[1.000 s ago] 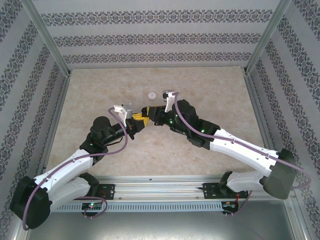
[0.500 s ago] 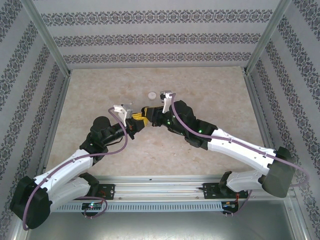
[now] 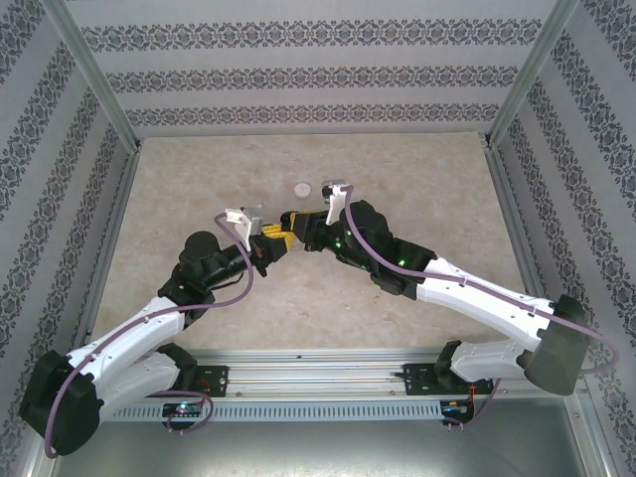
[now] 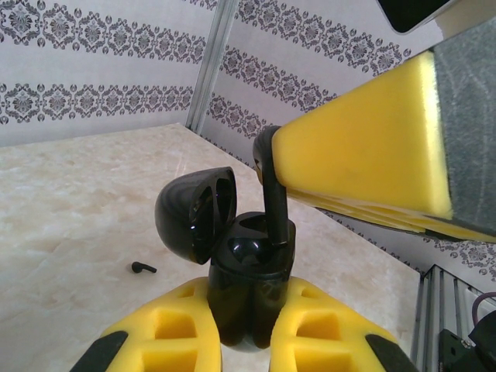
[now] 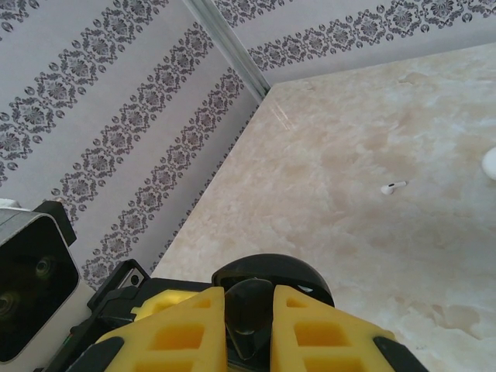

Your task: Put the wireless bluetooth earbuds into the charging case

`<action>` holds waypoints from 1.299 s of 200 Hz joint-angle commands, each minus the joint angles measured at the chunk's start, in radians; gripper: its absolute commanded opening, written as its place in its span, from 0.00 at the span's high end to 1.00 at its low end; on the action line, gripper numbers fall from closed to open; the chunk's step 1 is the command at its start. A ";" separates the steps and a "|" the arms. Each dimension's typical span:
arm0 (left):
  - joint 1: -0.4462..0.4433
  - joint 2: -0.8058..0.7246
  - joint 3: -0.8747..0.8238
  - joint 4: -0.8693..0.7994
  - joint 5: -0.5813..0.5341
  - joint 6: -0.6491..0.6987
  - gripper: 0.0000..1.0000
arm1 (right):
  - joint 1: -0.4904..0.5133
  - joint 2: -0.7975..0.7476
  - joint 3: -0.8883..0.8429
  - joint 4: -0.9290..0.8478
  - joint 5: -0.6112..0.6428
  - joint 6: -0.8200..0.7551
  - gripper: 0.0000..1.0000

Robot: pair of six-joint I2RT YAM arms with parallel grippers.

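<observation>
My left gripper (image 4: 252, 292) is shut on a black charging case (image 4: 249, 267), held upright with its lid (image 4: 194, 213) swung open to the left. My right gripper (image 5: 249, 298) is shut on a black earbud (image 4: 274, 205) whose stem points down into the case's right-hand slot. From the right wrist, that earbud (image 5: 254, 310) sits between the yellow fingers, just above the open case (image 5: 306, 277). A second black earbud (image 4: 142, 268) lies on the table. A white earbud (image 5: 393, 187) lies farther off. From above, the two grippers (image 3: 279, 233) meet at mid-table.
A round white puck (image 3: 302, 188) rests on the beige table (image 3: 417, 169) behind the grippers. Patterned walls and metal posts (image 3: 94, 94) fence the table on three sides. The right finger's yellow pad (image 4: 364, 147) looms close above the case.
The right gripper has wobbled slightly left and back above the case. The left arm has held still.
</observation>
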 commanded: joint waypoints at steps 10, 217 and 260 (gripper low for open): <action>0.008 -0.019 0.022 0.056 -0.004 -0.022 1.00 | 0.011 -0.013 -0.011 0.002 0.018 0.005 0.84; 0.007 -0.022 0.013 0.069 -0.001 -0.024 1.00 | 0.010 0.032 0.049 -0.024 0.037 -0.005 0.83; 0.008 -0.021 0.015 0.070 -0.003 -0.022 1.00 | 0.011 0.033 0.037 -0.027 0.034 -0.003 0.83</action>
